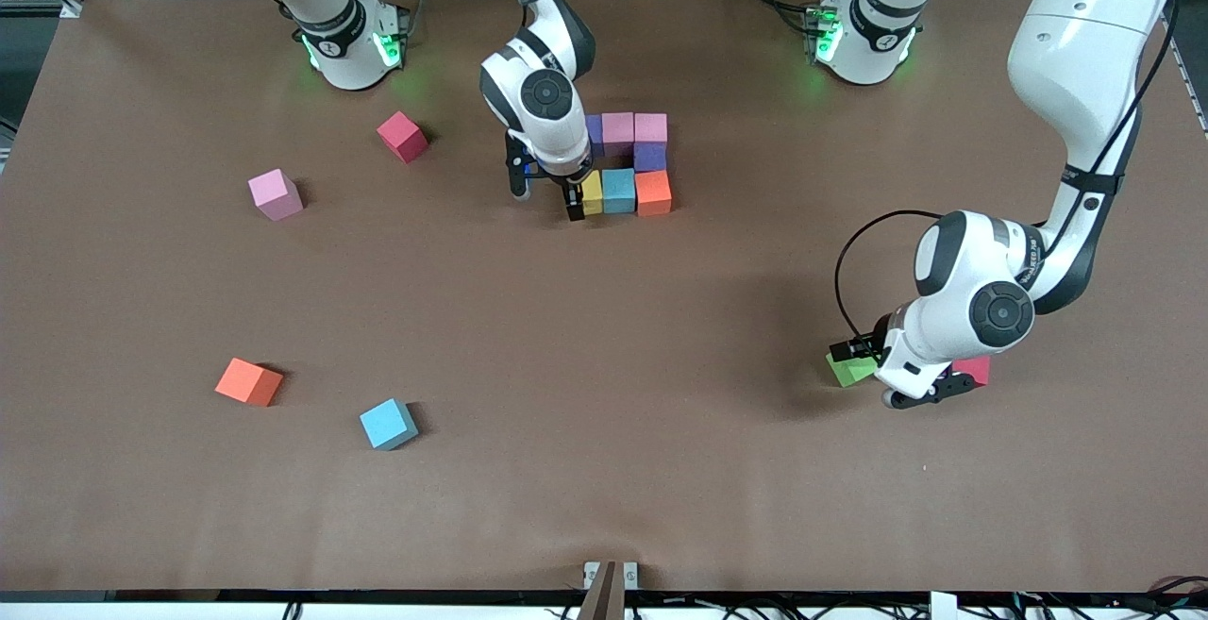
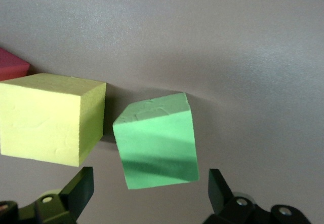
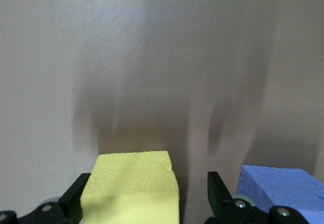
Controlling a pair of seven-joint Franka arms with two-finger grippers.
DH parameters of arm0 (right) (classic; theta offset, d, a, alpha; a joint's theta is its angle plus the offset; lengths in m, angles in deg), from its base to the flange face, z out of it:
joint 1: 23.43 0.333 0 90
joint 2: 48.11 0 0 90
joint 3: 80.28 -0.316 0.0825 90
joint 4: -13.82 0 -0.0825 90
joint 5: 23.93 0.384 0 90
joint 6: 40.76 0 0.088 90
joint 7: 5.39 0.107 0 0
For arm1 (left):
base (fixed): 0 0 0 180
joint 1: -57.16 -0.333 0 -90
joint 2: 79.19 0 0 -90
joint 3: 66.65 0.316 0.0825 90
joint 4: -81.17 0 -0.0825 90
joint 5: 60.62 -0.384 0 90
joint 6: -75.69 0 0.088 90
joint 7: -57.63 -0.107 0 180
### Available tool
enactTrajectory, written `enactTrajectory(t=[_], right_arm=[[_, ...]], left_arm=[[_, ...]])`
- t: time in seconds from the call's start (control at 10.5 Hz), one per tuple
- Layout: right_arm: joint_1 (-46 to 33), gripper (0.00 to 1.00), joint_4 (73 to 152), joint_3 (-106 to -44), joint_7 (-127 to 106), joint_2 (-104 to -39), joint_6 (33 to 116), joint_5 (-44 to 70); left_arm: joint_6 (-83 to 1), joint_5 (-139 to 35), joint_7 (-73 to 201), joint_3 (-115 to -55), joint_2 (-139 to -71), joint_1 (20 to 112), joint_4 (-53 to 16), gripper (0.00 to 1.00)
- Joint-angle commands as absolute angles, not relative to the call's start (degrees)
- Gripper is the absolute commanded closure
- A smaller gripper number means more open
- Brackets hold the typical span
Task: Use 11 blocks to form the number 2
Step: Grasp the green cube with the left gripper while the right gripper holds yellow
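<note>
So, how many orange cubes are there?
2. One orange cube sits beside the placed blue cube; the other lies loose on the right arm's side of the table. Arms may hide more.

Matt, finely pitted foam on the green cube [image 2: 157,143] and the pale yellow cube [image 3: 132,186]. Glossy white plastic arm shells. Possibly paper on the dull brown table [image 1: 604,365].

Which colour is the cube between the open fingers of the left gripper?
Green: the green cube sits between the left gripper fingers. The left wrist view shows it best.
</note>
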State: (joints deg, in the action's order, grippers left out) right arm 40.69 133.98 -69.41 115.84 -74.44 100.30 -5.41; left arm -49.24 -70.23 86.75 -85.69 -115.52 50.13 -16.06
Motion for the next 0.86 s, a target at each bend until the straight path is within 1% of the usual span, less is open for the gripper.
enactTrajectory(t=[0.0, 0.38, 0.76], right_arm=[[40.6, 0.0, 133.1, -69.4, 117.5, -72.9, 96.1, -8.4], [38.5, 0.0, 131.5, -68.7, 116.3, -72.9, 96.0, -12.5], [34.9, 0.0, 128.5, -66.1, 105.6, -72.9, 94.9, -12.9]], left_arm=[[-48.9, -71.0, 88.0, -86.0, -117.4, 50.0, -13.5, 0.0], [-49.2, -70.9, 88.1, -85.9, -119.4, 49.3, -12.2, 0.0], [-49.2, -70.8, 88.2, -85.9, -121.3, 49.2, -10.3, 0.0]])
